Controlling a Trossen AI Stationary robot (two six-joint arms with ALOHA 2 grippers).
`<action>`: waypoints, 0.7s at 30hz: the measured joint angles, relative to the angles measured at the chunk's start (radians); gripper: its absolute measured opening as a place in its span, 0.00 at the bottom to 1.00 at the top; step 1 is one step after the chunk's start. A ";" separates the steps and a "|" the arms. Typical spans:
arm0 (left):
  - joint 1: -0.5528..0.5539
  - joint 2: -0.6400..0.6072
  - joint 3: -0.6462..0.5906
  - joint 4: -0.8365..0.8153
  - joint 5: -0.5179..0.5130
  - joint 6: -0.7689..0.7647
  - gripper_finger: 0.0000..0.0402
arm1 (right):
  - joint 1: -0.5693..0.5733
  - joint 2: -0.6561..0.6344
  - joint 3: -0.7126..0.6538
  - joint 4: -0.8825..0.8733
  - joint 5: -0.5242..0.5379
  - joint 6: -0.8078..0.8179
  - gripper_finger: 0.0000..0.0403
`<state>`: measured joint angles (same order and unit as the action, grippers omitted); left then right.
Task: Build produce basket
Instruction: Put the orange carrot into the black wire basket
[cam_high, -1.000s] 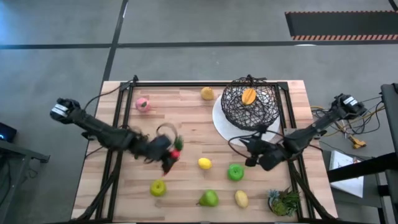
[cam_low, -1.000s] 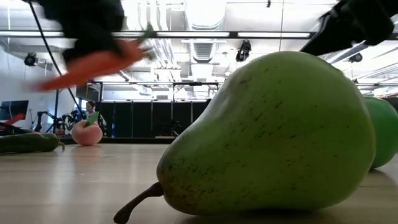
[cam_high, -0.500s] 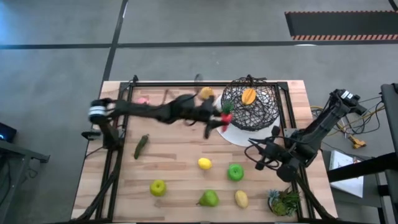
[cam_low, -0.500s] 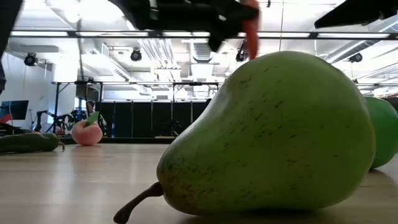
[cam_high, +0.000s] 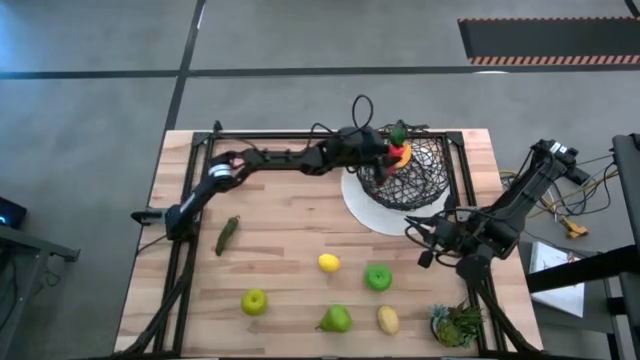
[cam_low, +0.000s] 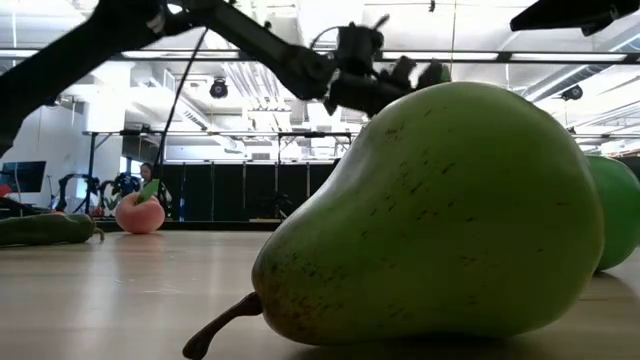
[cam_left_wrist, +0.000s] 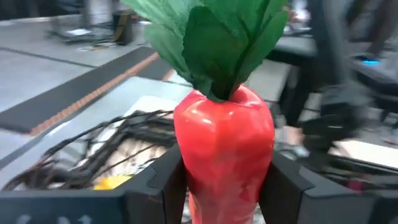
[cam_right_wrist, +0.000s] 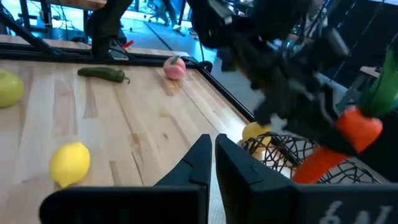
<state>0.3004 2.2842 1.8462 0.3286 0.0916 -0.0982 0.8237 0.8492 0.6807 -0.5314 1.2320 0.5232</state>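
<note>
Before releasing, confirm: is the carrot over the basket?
Yes: the left claw holds the carrot above the basket.

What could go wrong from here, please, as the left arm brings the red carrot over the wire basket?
The left gripper holds the red carrot over the basket near its rim, so a drop now might clip the wire and bounce onto the white plate or the table. The carrot could also land on the orange piece inside and roll. The basket may shift if nudged.

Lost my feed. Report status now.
Left gripper over the basket, opening around the carrot. Right gripper shut, empty, beside the plate. Nothing in the way.
</note>
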 joint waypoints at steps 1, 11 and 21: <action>0.005 0.012 0.004 -0.002 -0.013 -0.001 0.36 | 0.002 -0.002 0.000 -0.004 -0.001 0.000 0.03; 0.036 0.053 -0.006 -0.007 -0.057 -0.139 0.37 | 0.006 -0.003 -0.001 -0.011 -0.002 0.001 0.03; 0.036 0.054 -0.017 -0.040 -0.120 -0.158 0.37 | 0.005 0.017 -0.003 -0.014 -0.002 0.049 0.03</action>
<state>0.3367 2.3383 1.8294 0.2884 -0.0280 -0.2562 0.8291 0.8662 0.6780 -0.5450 1.2304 0.5719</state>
